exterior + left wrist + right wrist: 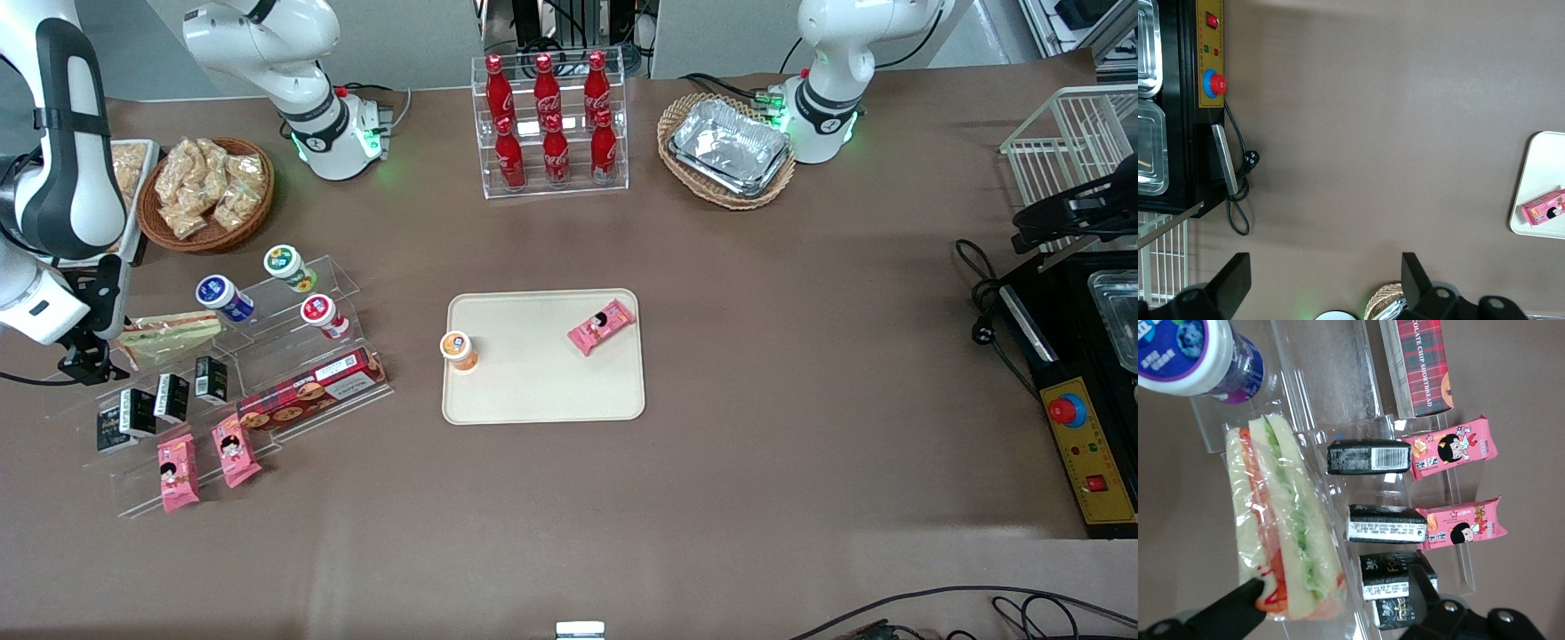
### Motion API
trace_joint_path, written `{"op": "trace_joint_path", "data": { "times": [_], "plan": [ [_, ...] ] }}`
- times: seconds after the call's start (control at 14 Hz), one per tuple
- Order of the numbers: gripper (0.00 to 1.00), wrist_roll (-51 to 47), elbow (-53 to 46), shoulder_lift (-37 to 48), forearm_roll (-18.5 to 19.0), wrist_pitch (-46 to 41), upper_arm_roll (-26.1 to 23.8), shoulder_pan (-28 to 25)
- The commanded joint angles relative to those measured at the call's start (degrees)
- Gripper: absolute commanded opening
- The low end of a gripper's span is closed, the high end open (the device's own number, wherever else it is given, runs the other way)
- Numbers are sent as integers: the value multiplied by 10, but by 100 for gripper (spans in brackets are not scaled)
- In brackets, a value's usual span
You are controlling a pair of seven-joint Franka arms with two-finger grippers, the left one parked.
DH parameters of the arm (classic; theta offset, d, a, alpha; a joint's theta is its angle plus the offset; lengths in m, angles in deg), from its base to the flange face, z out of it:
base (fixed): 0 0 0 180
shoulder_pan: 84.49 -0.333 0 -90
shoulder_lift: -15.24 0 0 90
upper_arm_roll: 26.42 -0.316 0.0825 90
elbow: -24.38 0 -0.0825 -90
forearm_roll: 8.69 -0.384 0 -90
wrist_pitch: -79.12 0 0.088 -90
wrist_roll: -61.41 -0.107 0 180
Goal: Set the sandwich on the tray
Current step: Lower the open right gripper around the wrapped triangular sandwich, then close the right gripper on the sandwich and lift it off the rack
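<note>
From the front, my gripper (86,363) hangs at the working arm's end of the surface (800,373), just beside the one sandwich (167,334), which lies on the clear stepped rack (267,356). On that rack I count three capped cups (224,298), four small black cartons (169,397), one plaid biscuit box (307,388) and two pink snack packets (203,459) on its lowest step. The single cream tray (542,378) sits near the middle of the surface, well apart from the sandwich, carrying one orange-lidded cup (459,349) at its edge and one more pink packet (601,325). Farther from the camera stand six red bottles (549,120) in a clear stand, one basket of foil trays (727,149) and one basket of bagged snacks (209,191).

The left wrist camera catches one corner of the tray (1538,200) with its pink packet (1543,208).

From my own wrist, my fingers (1238,610) are spread: one touches the sandwich (1281,520) at its narrow end, the other sits over the black cartons (1386,523). Here I count four cartons, two pink packets (1457,448), one blue-lidded cup (1195,353) and the plaid box (1421,363).
</note>
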State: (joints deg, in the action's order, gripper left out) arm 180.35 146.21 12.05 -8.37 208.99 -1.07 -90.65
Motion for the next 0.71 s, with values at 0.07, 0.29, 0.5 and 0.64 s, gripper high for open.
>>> {"op": "trace_joint_path", "data": {
  "times": [0.07, 0.29, 0.5, 0.64],
  "plan": [
    [40, 2, 17, 2, -3, 12, 2, 2],
    [0, 3, 17, 3, -2, 8, 2, 4],
    [0, 4, 16, 2, -3, 8, 3, 8],
    [0, 2, 10, 3, -8, -1, 3, 7]
  ]
}}
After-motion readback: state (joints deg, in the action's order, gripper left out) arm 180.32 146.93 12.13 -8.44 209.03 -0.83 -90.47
